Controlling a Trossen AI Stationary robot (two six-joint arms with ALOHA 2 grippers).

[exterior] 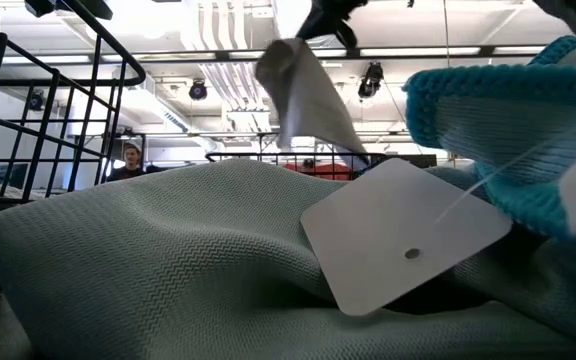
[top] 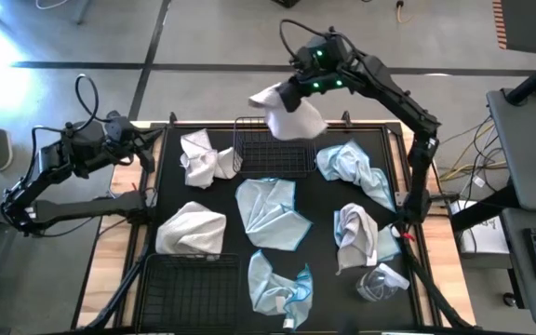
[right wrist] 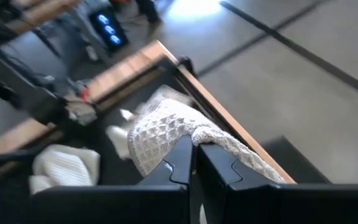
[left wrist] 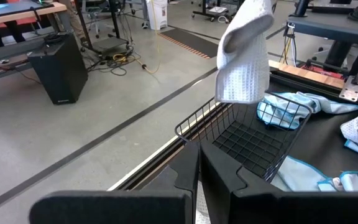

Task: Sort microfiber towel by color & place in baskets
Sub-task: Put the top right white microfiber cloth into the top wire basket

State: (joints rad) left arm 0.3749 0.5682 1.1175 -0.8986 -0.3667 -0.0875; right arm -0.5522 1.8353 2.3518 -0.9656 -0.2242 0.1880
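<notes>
Right claw (top: 291,93) clenched on a white waffle-weave microfiber towel (top: 289,113), which hangs from the fingers (right wrist: 180,163) above the far black wire-mesh basket (top: 274,154). That basket sits directly below the claw on the black mat (top: 319,200) covering the counter.

Just past the basket, to either side of the claw: a crumpled white towel (top: 203,158) toward the left arm, a light blue towel (top: 354,167) toward the right arm's base. Further out: a spread light blue towel (top: 273,212), a white towel (top: 192,229), a pale towel (top: 356,233), another light blue towel (top: 277,284).

Farthest: second black wire-mesh basket (top: 189,288) and a clear plastic wrapper (top: 380,282).

Left claw (top: 144,140) pinched shut, holding nothing, parked off the counter's left edge, well apart from the towels.
</notes>
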